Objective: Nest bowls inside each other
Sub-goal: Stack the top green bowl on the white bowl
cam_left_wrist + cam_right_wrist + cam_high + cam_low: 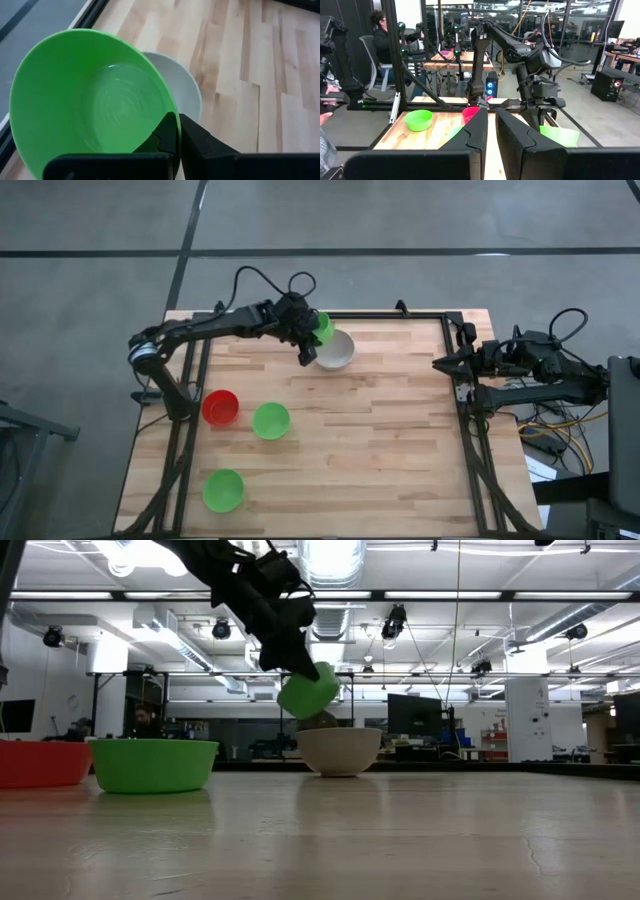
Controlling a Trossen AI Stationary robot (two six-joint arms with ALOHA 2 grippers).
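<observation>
My left gripper [308,335] is at the table's far middle, shut on a green bowl [308,692]. That bowl hangs tilted just above the pale white-grey bowl [336,351], which stands on its base on the table. A red bowl [220,407] and two more green bowls [270,420] [222,490] stand apart on the table's left half. My right gripper [441,364] waits at the right edge, its fingers together with nothing between them. My left gripper pinches the green bowl's rim [175,116] at one spot. One finger [165,134] is inside the bowl and the other [200,145] outside its wall. The fingers slant down from the table's left. The bowl is lifted clear and tilted, its lower edge over the white-grey bowl.
A black frame rail [380,315] runs along the table's far edge just behind the white-grey bowl. The wooden top [400,440] is bare on its middle and right. Beyond the table, a person [382,35] sits in the room.
</observation>
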